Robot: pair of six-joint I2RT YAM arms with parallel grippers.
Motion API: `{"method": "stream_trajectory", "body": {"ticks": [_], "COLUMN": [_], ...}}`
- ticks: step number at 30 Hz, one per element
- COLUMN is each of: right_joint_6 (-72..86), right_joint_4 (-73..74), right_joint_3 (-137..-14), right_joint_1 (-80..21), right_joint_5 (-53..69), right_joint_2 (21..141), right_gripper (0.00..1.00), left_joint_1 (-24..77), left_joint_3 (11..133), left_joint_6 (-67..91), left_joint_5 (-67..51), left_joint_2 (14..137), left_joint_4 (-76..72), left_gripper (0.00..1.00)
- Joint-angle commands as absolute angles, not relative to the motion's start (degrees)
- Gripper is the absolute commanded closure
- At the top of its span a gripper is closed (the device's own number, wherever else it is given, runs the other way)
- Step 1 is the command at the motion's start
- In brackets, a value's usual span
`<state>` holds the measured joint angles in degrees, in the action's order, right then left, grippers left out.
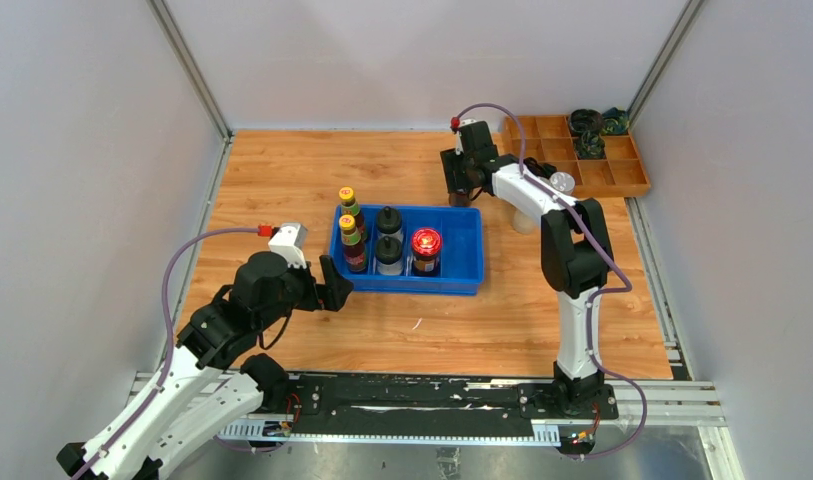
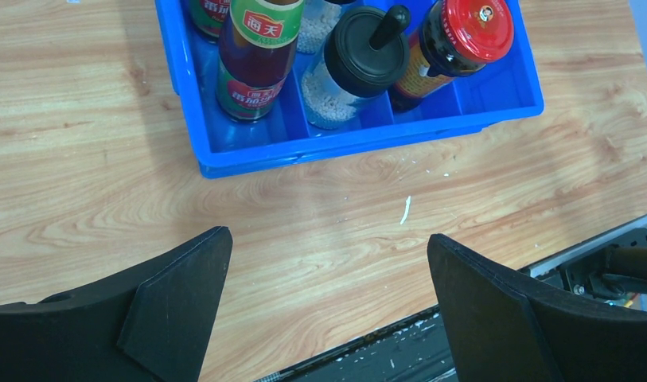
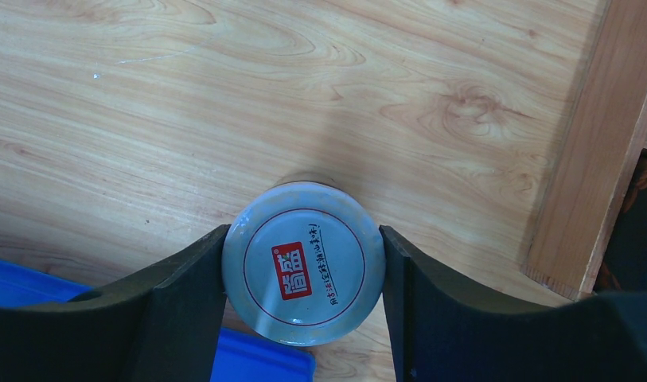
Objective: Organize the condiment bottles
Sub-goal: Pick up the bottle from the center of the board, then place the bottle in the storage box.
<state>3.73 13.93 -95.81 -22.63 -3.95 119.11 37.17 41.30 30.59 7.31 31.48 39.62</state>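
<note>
A blue bin [image 1: 462,262] holds two yellow-capped sauce bottles [image 1: 348,224], two black-lidded shakers [image 1: 388,250] and a red-lidded jar [image 1: 426,243]. My right gripper [image 1: 464,190] is behind the bin's far right corner. In the right wrist view its fingers [image 3: 185,286] press both sides of a silver-lidded jar [image 3: 304,274]. A second silver-lidded jar [image 1: 562,182] stands by the wooden tray. A whitish item [image 1: 523,222] is half hidden under the right arm. My left gripper [image 1: 337,290] is open and empty at the bin's front left [image 2: 328,240].
A wooden compartment tray [image 1: 622,178] with black and green coiled items sits at the back right; its edge [image 3: 590,159] is close to the right gripper. The bin's corner [image 3: 256,358] lies just below the held jar. Grey walls enclose the table.
</note>
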Motion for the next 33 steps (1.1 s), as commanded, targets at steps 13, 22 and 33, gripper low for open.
{"method": "stream_trajectory", "body": {"ticks": [13, 22, 33], "right_joint_6": [2.9, 2.2, 3.7], "right_joint_4": [15.3, 15.6, 19.1], "right_joint_3": [-94.6, -95.4, -89.8], "right_joint_1": [-21.8, -21.8, -22.1], "right_joint_5": [-6.5, -6.2, -5.1], "right_joint_2": [109.4, 102.0, 90.4], "right_gripper": [0.51, 0.51, 0.51], "left_joint_1": [37.6, 37.6, 37.6], "left_joint_3": [42.7, 42.8, 43.2], "left_joint_6": [30.1, 30.1, 29.8], "left_joint_5": [7.5, 8.0, 8.3], "left_joint_2": [31.2, 32.4, 32.8], "left_joint_4": [40.1, 40.1, 40.1], "left_gripper": [0.00, 0.00, 0.00]}}
